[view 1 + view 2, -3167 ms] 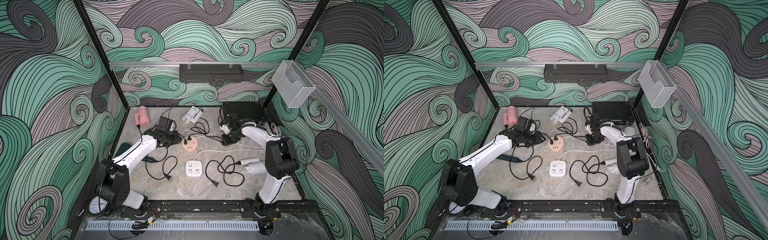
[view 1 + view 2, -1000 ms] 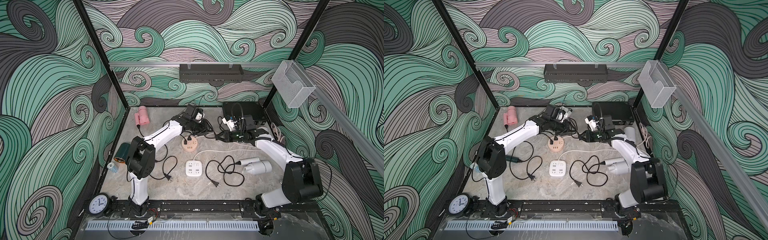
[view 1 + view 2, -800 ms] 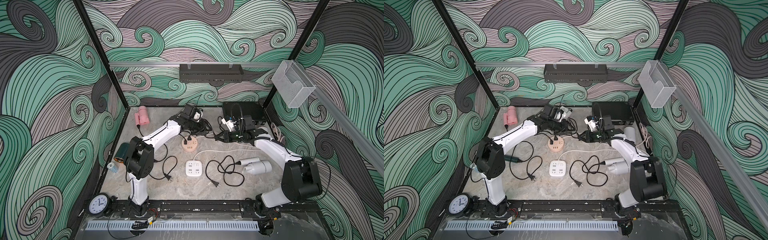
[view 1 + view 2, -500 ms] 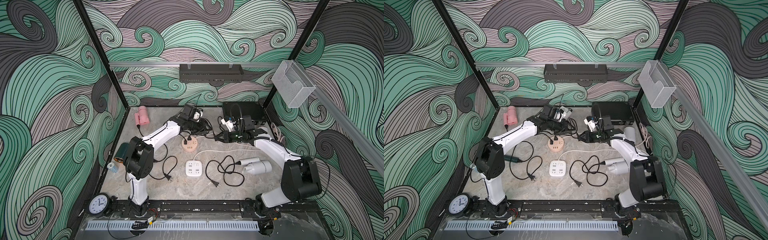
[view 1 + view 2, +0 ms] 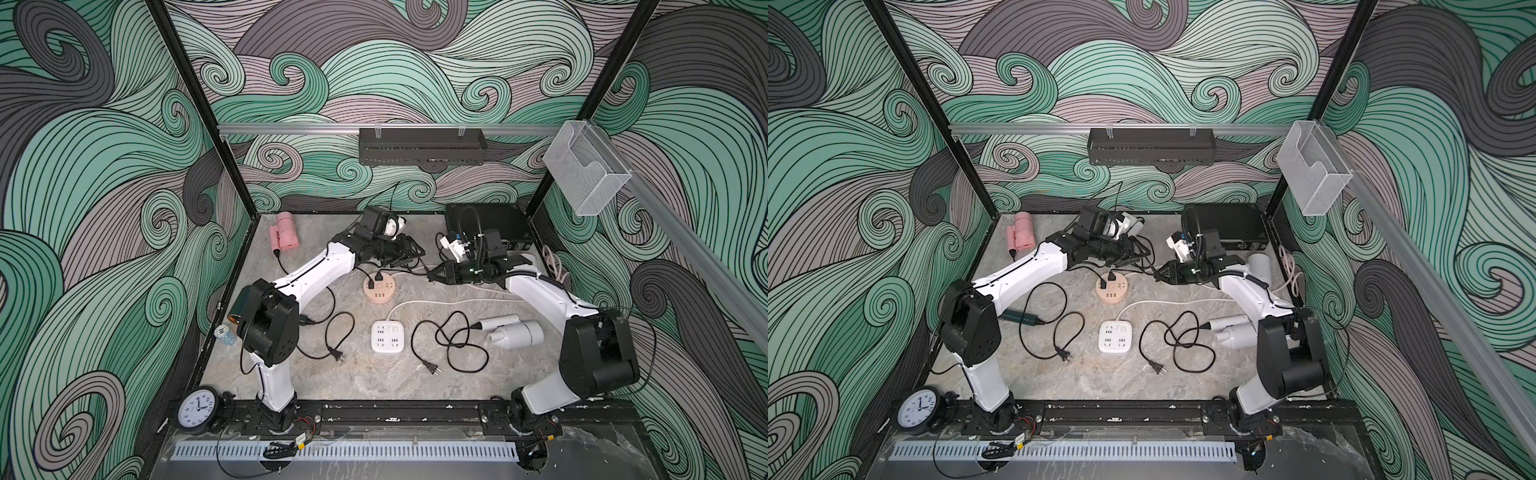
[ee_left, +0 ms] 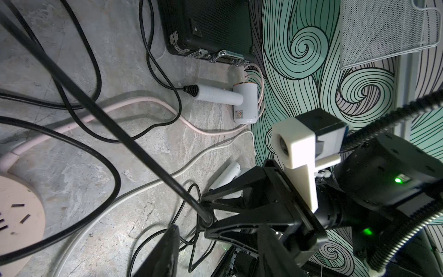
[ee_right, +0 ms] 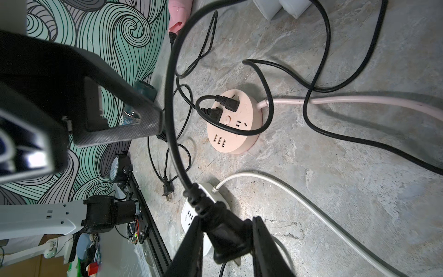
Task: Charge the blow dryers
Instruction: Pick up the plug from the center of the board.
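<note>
Pinching a black plug (image 7: 227,239), the right end effector (image 7: 227,224) hangs over the counter (image 7: 335,191); the left end effector (image 5: 414,255) stands, jaws apart, beside the cord (image 7: 170,96).

Top views: high, front, looking down on the whole table (image 5: 374,382) (near-twins).
Left wrist: low, close, toward the black case (image 6: 211,26).
Right wrist: close, toward the round hub (image 7: 239,139).
Shared by all: the round hub.
</note>
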